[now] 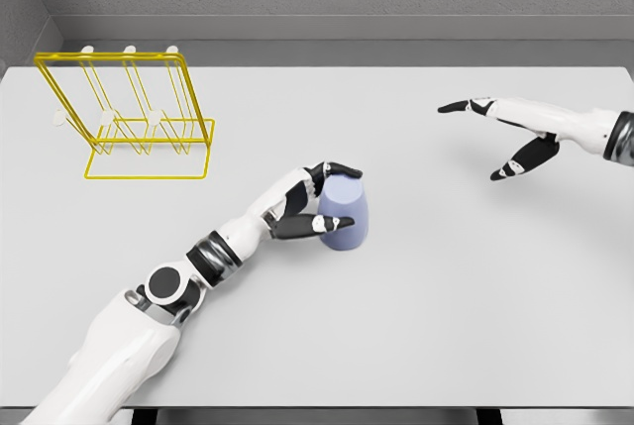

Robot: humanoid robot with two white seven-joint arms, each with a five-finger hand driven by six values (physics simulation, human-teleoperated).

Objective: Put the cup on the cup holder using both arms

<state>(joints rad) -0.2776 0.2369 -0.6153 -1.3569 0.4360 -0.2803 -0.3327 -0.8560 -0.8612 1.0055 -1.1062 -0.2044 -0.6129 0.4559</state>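
Gripping the cup from its left with my left hand, on the worktop near the middle; my right hand hovers open, well apart; holder far left.

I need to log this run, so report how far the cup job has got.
Done: the left hand has reached the lavender cup on the table, with its fingers wrapped around the cup's side. In hand: that grasp; the cup looks still on the table. Left: carrying it to the yellow wire cup holder at the far left. The right hand hovers open, apart from the cup.
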